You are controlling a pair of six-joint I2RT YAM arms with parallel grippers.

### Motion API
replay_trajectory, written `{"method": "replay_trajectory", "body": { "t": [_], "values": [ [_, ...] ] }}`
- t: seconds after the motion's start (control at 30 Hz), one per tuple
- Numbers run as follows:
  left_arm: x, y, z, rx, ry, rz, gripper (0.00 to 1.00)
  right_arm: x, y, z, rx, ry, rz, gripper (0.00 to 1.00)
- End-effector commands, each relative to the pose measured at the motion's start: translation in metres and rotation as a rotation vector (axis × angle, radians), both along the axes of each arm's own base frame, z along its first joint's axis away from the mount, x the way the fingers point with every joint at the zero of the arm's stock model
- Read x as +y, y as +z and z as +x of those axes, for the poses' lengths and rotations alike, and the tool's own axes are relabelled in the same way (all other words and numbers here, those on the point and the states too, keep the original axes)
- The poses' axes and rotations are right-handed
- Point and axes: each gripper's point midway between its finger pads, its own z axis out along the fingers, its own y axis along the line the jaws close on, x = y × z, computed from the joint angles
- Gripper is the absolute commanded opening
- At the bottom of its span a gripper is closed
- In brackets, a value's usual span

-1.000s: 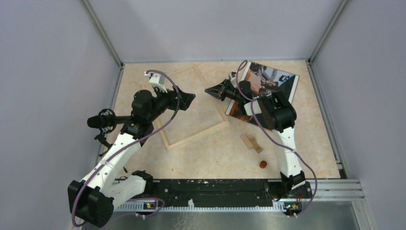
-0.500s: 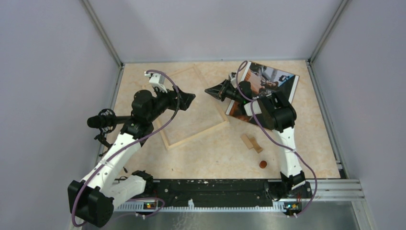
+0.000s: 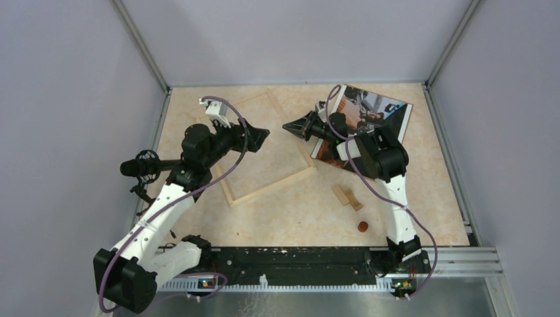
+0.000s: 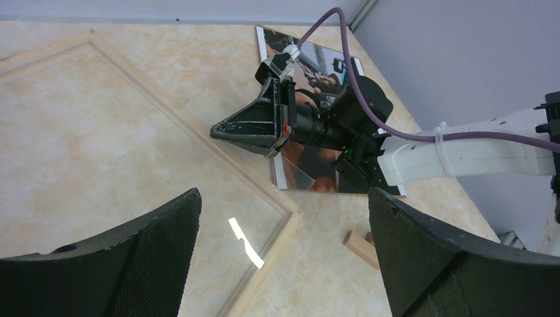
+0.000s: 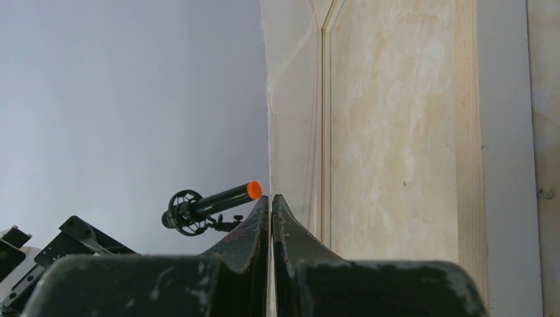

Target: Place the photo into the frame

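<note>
Bright even overhead light, soft shadows, small glare streak, sharp

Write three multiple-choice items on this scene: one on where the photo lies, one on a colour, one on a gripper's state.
1. The photo lies: A) on the table, right of the frame B) inside the frame C) against the back wall
2. The arms' cables are: A) green B) purple C) yellow
3. The right gripper is: A) wide open B) shut on the photo C) shut on a thin clear sheet

A: the top view shows it flat outside the slats.
B: both cables look purple.
C: its wrist view shows fingers pinched on the sheet's edge.
</note>
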Motion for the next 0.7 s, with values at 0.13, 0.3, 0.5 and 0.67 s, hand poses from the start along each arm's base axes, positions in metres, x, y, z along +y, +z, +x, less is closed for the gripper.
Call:
{"method": "replay_trajectory", "body": {
  "t": [0.13,0.3,0.5,0.67],
  "values": [
    [-0.001,0.032,-0.003,-0.096,-0.013,-0.037,0.98,0.003,0.012,-0.008,-0.047,0.011,0.028,0.00],
    [-0.001,0.033,-0.003,-0.098,-0.013,-0.037,0.98,0.002,0.008,-0.009,-0.037,0.007,0.022,0.00],
    [-0.001,0.031,-0.003,-0.094,-0.014,-0.037,0.98,0.004,0.003,-0.010,-0.029,0.011,0.020,0.00],
    [-0.001,0.031,-0.002,-0.093,-0.012,-0.037,0.98,0.007,-0.001,-0.009,-0.029,0.016,0.027,0.00]
  ]
}}
